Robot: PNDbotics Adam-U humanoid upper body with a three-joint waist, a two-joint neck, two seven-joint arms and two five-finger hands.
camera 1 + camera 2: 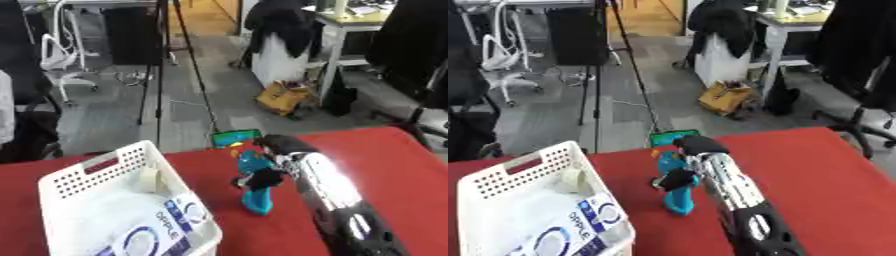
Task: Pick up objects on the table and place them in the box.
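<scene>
At the left edge of the red-covered table [376, 150] sits the white perforated plastic box [83, 182], already holding a white packet with blue print [171, 220]; its lettering runs sideways and I can't read it surely. Just right of the box, toward the far edge, my right hand [262, 177] curls its fingers round the teal plastic toy [254, 200], whose lower end seems to touch the cloth. I'd lift straight up, clear the rim, then release over the packet.
</scene>
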